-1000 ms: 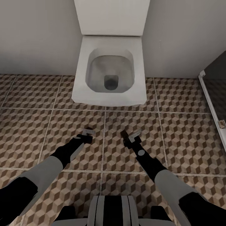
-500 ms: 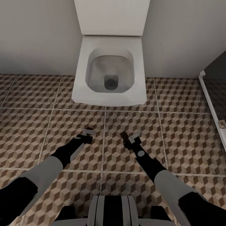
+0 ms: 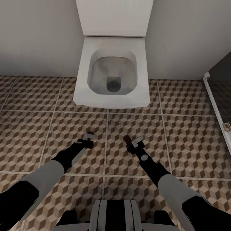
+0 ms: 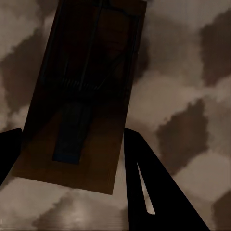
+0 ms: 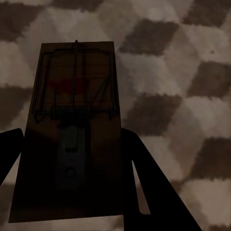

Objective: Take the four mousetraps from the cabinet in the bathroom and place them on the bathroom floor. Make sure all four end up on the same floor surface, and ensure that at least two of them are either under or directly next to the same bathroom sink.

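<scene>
Seemingly both fingers clamp mousetraps: left mousetrap point(image 4: 82, 91) and right mousetrap point(image 5: 72, 139) long axes run along fingers, over bathroom floor point(image 3: 192, 138).

The scene is viewed from the head camera steeply downward and forward, from well above, over both arms toward a square white ceramic toilet point(image 3: 111, 75) set against a pale grey wall point(image 3: 38, 35). The brown, beige and white cube-patterned tiled floor point(image 3: 189, 134) is seen close up by each wrist camera, looking along its fingers. In each wrist view a flat brown wooden mousetrap, left point(image 4: 79, 96) and right point(image 5: 72, 139), is framed very near. The floor is shared by all three views.
</scene>
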Tool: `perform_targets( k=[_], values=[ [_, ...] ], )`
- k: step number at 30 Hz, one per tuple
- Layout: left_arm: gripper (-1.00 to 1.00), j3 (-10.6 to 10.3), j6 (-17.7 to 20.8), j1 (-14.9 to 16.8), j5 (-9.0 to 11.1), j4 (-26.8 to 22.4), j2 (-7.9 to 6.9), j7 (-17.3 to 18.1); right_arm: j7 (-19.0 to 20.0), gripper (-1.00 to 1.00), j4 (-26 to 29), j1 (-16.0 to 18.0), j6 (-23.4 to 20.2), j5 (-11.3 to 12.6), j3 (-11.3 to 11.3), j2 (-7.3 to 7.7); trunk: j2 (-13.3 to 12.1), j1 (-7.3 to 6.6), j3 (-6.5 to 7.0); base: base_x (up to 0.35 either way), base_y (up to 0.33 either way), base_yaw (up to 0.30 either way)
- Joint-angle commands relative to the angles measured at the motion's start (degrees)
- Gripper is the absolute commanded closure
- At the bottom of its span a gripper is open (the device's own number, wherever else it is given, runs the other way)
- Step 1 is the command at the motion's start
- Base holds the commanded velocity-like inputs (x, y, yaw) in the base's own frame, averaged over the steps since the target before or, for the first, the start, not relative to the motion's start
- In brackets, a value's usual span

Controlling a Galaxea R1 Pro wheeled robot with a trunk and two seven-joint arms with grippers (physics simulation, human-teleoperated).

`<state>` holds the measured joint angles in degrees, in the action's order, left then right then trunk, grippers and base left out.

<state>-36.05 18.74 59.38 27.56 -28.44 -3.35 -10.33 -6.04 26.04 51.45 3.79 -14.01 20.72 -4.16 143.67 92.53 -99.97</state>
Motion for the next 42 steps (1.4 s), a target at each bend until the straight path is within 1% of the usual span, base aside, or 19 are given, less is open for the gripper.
perform_targets(
  k=[1,3,5,9,14,17,26,30,42],
  values=[
    [1.00,-0.6,-0.1,0.0,0.4,0.1,-0.09,-0.6,-0.6,1.00,-0.1,0.0,0.1,-0.4,0.3,0.01,0.0,-0.01,-0.03,0.000,0.000,0.000],
    [1.00,-0.7,-1.7,0.0,0.4,0.9,-0.08,-0.6,-0.6,1.00,-0.1,0.0,0.1,-0.4,0.3,0.02,0.0,-0.01,-0.03,0.000,0.000,0.000],
    [1.00,-0.7,-2.5,0.0,0.4,1.2,-0.08,-0.5,-0.6,1.00,-0.1,0.0,0.1,-0.3,0.3,0.01,0.0,-0.01,-0.03,0.000,0.000,0.000],
    [1.00,-1.1,-3.1,0.0,0.4,1.6,-0.05,-0.5,-0.6,1.00,-0.1,0.0,0.1,-0.4,0.3,0.02,0.0,-0.01,-0.03,0.000,0.000,0.000],
    [1.00,-2.0,-3.4,0.0,0.4,2.5,0.00,-0.5,-0.6,1.00,-0.1,0.0,0.1,-0.4,0.3,0.01,0.0,-0.01,-0.03,0.000,0.000,0.000],
    [1.00,-2.2,-3.4,0.0,0.4,2.6,0.00,-0.5,-0.6,1.00,-0.1,0.0,0.1,-0.3,0.3,-0.03,0.0,-0.01,-0.03,0.000,0.000,0.000],
    [1.00,-2.3,-3.4,0.0,0.4,2.7,0.17,-0.5,-0.6,1.00,-0.1,0.0,0.1,-0.3,0.3,-0.06,0.0,-0.01,-0.03,0.008,0.000,0.000],
    [1.00,-2.3,-3.4,0.0,0.4,2.7,0.39,-0.5,-0.6,1.00,-0.1,0.0,0.1,-0.3,0.3,-0.06,0.0,-0.01,-0.03,0.106,0.000,0.000],
    [1.00,-2.3,-3.4,0.0,0.4,2.8,0.45,-0.5,-0.6,1.00,-0.1,0.0,0.2,-0.3,0.3,-0.06,0.0,-0.01,-0.03,0.132,0.000,0.000]
  ],
)
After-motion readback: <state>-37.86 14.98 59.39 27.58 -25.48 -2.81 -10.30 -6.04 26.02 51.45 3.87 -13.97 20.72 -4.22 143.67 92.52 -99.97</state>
